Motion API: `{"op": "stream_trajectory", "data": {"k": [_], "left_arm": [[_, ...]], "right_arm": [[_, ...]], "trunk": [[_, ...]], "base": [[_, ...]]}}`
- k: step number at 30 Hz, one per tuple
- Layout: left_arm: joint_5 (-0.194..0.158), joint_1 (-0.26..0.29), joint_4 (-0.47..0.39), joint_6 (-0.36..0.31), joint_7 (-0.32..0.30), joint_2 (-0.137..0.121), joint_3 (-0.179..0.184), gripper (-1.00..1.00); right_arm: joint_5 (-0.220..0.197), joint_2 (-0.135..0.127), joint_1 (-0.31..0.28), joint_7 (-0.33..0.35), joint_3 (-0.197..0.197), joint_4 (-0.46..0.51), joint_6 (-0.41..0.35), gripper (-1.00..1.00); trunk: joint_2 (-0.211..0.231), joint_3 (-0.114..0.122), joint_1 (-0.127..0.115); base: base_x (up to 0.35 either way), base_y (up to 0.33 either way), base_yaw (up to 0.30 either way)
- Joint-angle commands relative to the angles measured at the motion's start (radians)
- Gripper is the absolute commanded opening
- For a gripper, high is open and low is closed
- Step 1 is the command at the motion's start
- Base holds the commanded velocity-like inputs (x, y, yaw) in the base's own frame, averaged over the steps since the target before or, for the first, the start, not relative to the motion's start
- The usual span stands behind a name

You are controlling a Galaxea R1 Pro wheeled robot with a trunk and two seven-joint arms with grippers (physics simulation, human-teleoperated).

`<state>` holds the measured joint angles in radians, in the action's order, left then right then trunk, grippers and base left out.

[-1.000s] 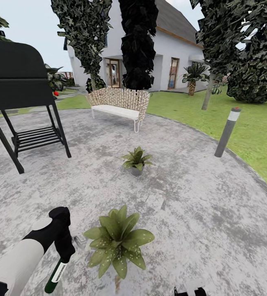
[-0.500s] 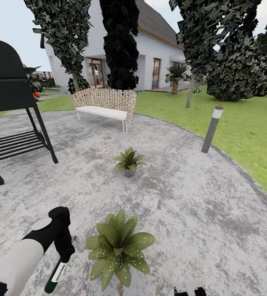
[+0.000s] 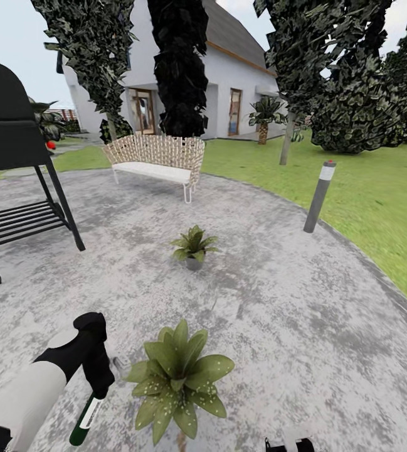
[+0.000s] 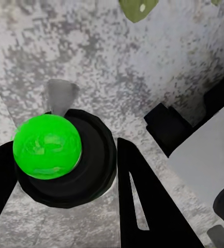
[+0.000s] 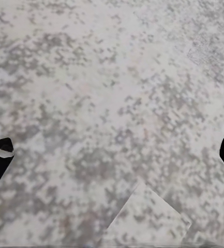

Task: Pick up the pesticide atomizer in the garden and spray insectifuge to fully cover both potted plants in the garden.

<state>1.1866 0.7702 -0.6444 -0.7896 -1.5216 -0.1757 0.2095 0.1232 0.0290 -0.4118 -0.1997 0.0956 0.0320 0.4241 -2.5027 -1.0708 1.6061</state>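
My left gripper (image 3: 98,375) is shut on the pesticide atomizer (image 3: 88,415), low at the left of the head view. Its dark green body with a white label hangs below the fingers, and the pale nozzle (image 3: 121,362) faces the near potted plant (image 3: 178,376), just right of it. In the left wrist view the atomizer (image 4: 47,147) sits between the black fingers (image 4: 143,206), with a leaf (image 4: 137,8) at the edge. The second potted plant (image 3: 194,245) stands farther out on the patio (image 3: 291,314). My right gripper (image 5: 112,155) hangs open over bare paving.
A black grill on legs (image 3: 15,138) stands at the left, with a wicker bench (image 3: 156,160) behind the far plant. At the patio's right rim is a grey bollard lamp (image 3: 319,196), and lawn (image 3: 379,201) lies beyond. Trees and a white house fill the background.
The whole head view has shifted left, so the camera has turned slightly right. My left gripper keeps the same hold on the atomizer beside the near plant.
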Motion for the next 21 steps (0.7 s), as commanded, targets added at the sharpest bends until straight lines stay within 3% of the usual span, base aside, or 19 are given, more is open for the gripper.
{"op": "stream_trajectory", "data": {"k": [1,4,6,7,12,16,17,18,21], "left_arm": [[0.007,0.001,-0.002,-0.007,-0.029,-0.011,0.005,-1.00],[0.009,-0.003,-0.001,-0.004,-0.047,-0.026,0.010,-1.00],[0.013,-0.004,-0.001,-0.004,-0.047,-0.027,0.011,-1.00],[0.036,-0.010,-0.001,-0.006,-0.042,-0.024,0.012,-1.00],[0.041,-0.012,-0.001,-0.008,-0.033,-0.025,0.014,-1.00],[0.041,-0.013,-0.001,-0.007,-0.008,-0.027,0.014,-1.00],[0.053,-0.013,-0.001,-0.005,0.017,-0.027,0.016,-1.00],[0.091,-0.014,0.002,-0.004,0.043,-0.027,0.013,-1.00],[0.111,-0.015,0.013,0.000,0.052,-0.055,0.005,-1.00]], "right_arm": [[0.007,0.000,-0.001,-0.010,0.007,-0.001,0.000,1.00],[0.007,0.000,-0.001,-0.010,0.007,-0.001,0.000,1.00],[0.007,0.000,-0.001,-0.010,0.007,-0.001,-0.001,1.00],[0.007,0.000,-0.001,-0.010,0.007,-0.001,-0.001,1.00],[0.007,0.000,-0.001,-0.010,0.009,-0.001,-0.001,1.00],[0.007,0.000,-0.001,-0.010,0.009,-0.001,0.000,1.00],[0.007,0.000,-0.001,-0.010,0.009,-0.001,-0.001,1.00],[0.007,0.000,-0.001,-0.010,0.009,-0.002,0.000,1.00],[0.007,0.000,-0.001,-0.011,0.009,-0.003,-0.001,1.00]], "trunk": [[0.000,-0.001,0.000],[0.000,-0.001,0.000],[0.000,-0.001,0.000],[0.000,-0.001,0.000],[0.000,-0.001,0.000],[0.000,-0.001,0.000],[0.000,-0.001,0.000],[0.000,-0.001,0.000],[0.000,-0.001,0.000]], "base": [[0.000,0.000,-0.245],[0.000,0.000,-0.262],[0.000,0.104,-0.266],[0.015,0.296,-0.266],[0.125,0.290,-0.267],[0.044,0.060,-0.230],[0.005,0.007,-0.059],[0.002,0.002,-0.019],[0.001,0.001,-0.007]]}}
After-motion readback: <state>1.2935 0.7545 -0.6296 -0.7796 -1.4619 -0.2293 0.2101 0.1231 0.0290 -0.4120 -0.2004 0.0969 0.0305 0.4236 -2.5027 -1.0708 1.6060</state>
